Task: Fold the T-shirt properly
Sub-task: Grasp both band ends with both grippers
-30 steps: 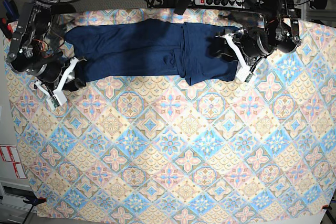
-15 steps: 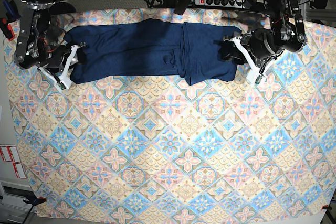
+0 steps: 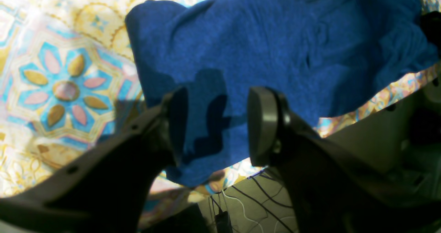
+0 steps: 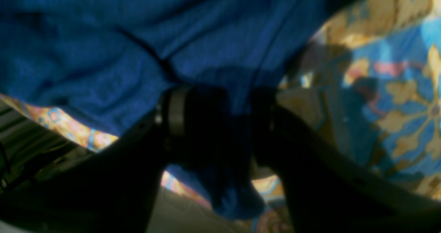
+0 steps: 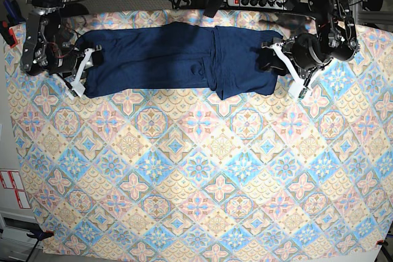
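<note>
The dark navy T-shirt [image 5: 159,56] lies stretched left to right along the far side of the table, its right third folded over with a seam near the middle. In the base view my right gripper [image 5: 85,69] is at the shirt's left end. The right wrist view is blurred: its jaws [image 4: 220,123] stand apart, open, with a bunch of the T-shirt [image 4: 86,54] lying between the fingers. My left gripper [image 5: 265,59] is at the shirt's right end. There it is open [image 3: 218,126], hovering over the T-shirt [image 3: 258,36] near its edge, nothing pinched.
The pastel tile-patterned tablecloth [image 5: 196,176] covers the table. A power strip and cables [image 5: 258,1] run behind the far edge, close to the shirt. Both arm bases stand at the back corners. Red and white labels [image 5: 12,188] sit off the table's left side.
My right gripper moved down toward the shirt's left end, and its jaws widened. My left gripper shifted slightly right and stayed open.
</note>
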